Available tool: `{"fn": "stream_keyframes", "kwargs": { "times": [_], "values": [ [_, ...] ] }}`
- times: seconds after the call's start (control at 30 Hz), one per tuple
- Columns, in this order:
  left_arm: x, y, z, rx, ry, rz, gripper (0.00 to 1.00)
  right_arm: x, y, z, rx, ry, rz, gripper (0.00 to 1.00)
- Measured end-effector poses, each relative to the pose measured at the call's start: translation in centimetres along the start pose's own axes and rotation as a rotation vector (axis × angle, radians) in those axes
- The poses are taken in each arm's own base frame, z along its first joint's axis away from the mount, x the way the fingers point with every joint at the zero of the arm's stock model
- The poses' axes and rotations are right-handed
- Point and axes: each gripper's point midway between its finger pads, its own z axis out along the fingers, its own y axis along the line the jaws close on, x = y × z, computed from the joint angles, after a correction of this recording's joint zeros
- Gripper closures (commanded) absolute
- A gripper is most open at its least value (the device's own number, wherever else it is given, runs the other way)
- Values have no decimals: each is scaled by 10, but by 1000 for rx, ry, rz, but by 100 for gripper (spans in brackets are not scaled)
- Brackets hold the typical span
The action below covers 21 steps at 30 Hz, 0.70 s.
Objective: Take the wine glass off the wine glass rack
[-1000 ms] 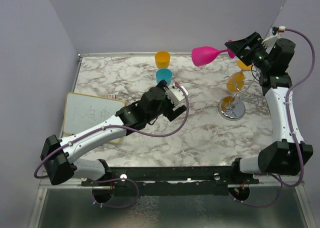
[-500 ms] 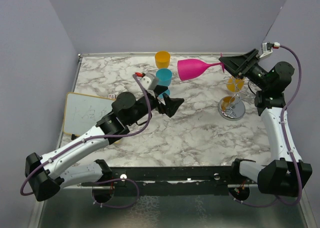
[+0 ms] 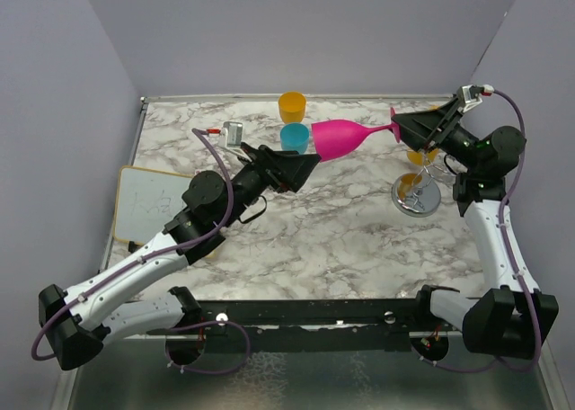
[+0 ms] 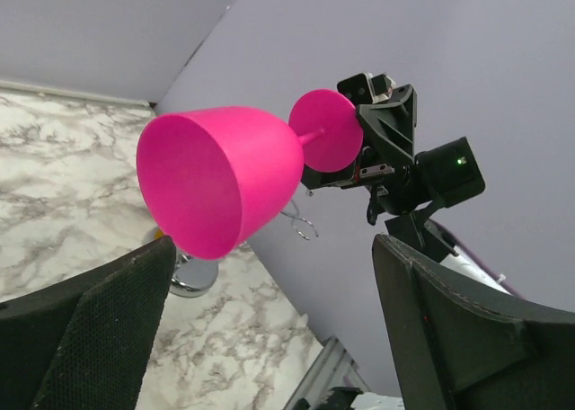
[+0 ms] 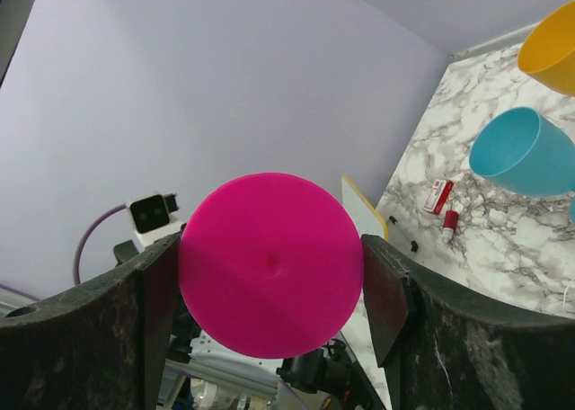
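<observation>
Holding: right gripper (image 3: pixel 402 127) is clamped on the wine glass (image 3: pixel 337 138), fingers pressed against opposite edges of its round pink foot. In the right wrist view the disc fills the gap between both fingers.

Glass is off the wine glass rack (image 3: pixel 416 194) and up in the air over the back right part of the table (image 3: pixel 359 239). It lies roughly horizontal, with the stem running from the right gripper and the bowl pointing left.

Left gripper (image 3: pixel 304 169) is spread wide, nothing between the fingers. It faces the bowl's open mouth. In the left wrist view the bowl sits ahead of and above the gap, clear of both fingers. From the top camera the bowl's rim looks just beside the left fingertips; can't tell any contact there.

Rack stands on the table below and right of the right gripper, orange glasses (image 3: pixel 415 156) hanging on it.

Teal cup (image 3: pixel 294 138) sits just left of the bowl in the top view, with a yellow cup (image 3: pixel 292 105) behind it. Whiteboard (image 3: pixel 148 208) lies at the left edge of the table.
</observation>
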Motion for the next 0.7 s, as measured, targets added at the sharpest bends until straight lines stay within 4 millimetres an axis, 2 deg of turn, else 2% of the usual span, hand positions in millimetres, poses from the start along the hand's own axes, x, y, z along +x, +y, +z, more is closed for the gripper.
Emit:
{"fn": "stream_keyframes", "kwargs": {
  "times": [0.2,0.33,0.5,0.7],
  "values": [
    [19,2,15,8,51,-104,28,3,18,-4,-33,1,-7,27],
    [28,-5,21,58,79,-147,39,6,31,-8,-51,0,-30,27],
    [23,-24,23,151,72,-167,50,8,39,-11,-63,-2,-44,27],
    [12,-43,22,246,40,-169,72,11,46,-13,-70,-2,-40,27]
  ]
}}
